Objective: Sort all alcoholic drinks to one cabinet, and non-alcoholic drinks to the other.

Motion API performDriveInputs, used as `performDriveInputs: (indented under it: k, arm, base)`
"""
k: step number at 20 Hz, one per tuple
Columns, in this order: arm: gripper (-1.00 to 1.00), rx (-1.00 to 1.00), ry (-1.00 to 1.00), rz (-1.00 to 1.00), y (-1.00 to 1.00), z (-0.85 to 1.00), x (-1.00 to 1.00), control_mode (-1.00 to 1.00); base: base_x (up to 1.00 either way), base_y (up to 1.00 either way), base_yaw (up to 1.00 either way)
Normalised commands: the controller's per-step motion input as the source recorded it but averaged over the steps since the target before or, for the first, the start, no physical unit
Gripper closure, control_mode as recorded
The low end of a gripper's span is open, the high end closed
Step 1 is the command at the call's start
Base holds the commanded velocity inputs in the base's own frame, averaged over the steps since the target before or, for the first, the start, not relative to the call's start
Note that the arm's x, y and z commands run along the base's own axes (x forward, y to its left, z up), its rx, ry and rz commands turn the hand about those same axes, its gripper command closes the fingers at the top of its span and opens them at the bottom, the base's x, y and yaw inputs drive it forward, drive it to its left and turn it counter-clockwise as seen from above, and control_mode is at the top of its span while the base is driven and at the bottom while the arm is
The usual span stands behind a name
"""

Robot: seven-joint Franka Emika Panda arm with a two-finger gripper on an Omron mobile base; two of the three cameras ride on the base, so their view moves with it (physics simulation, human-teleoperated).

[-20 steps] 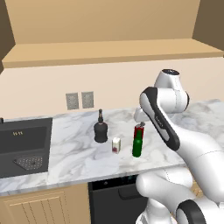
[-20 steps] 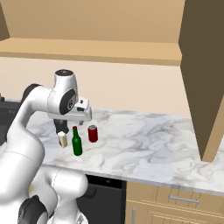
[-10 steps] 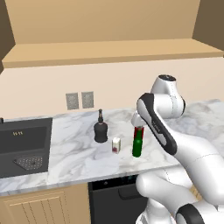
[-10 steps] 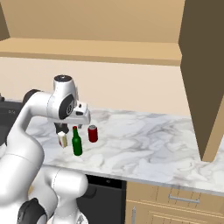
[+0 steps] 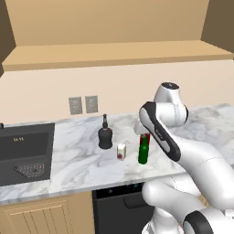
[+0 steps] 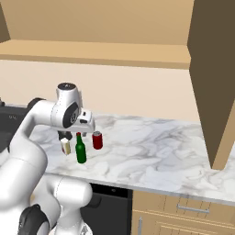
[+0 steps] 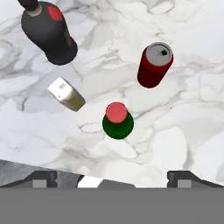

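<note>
The green bottle point(image 7: 117, 120) stands upright on the marble counter point(image 6: 156, 156), seen from straight above in the hand view, where its red cap sits nearly midway between the two finger tips point(image 7: 43, 178) at the bottom edge. Those tips stand far apart with nothing between them, so the gripper point(image 7: 112, 178) is wide open and holds nothing, hanging above the bottle. The same view shows the red can point(image 7: 155, 64) upright beyond the bottle and to its right, its silver top and tab plain to see, the carton point(image 7: 66, 94) just to the bottle's left, and the black bottle point(image 7: 48, 31) farther off at upper left with a red spot on its shoulder. From the left base view the green bottle point(image 5: 143, 150) is partly tucked behind the arm's forearm, the carton point(image 5: 121, 151) stands just left of it with its red mark facing the camera, and the black bottle point(image 5: 105, 134) is behind that, thin neck up; the can is partly visible behind the green bottle's neck there. The right base view shows the can point(image 6: 97, 140) clear of the arm, just right of and behind the green bottle point(image 6: 81, 148), with the carton point(image 6: 66, 146) to the left and the black bottle mostly covered by the hand. That view also shows an open cabinet door point(image 6: 212, 78) hanging at the right, and the left base view a sink point(image 5: 25, 151) set in the counter at the far left.
</note>
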Motion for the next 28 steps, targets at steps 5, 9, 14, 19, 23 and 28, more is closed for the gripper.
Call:
performDriveInputs:
  k: [5,9,14,19,23,28]
  arm:
    - [-1.00,0.00,0.00,-0.03,0.00,-0.15,0.20,-1.00]
    - [-1.00,-0.03,0.00,-0.04,0.00,-0.20,0.16,-1.00]
    - [-1.00,-0.02,0.00,-0.02,0.05,-0.29,0.02,-1.00]
    - [-1.00,-0.02,0.00,-0.01,0.04,-0.29,0.00,-1.00]
    - [-1.00,-0.01,0.00,-0.02,0.02,-0.24,0.00,-1.00]
    - [-1.00,-0.01,0.00,-0.02,0.02,-0.23,0.00,-1.00]
  base:
    - [0.00,0.00,0.00]
    - [0.00,0.00,0.00]
    - [0.00,0.00,0.00]
    - [0.00,0.00,0.00]
    - [0.00,0.00,0.00]
    - [0.00,0.00,0.00]
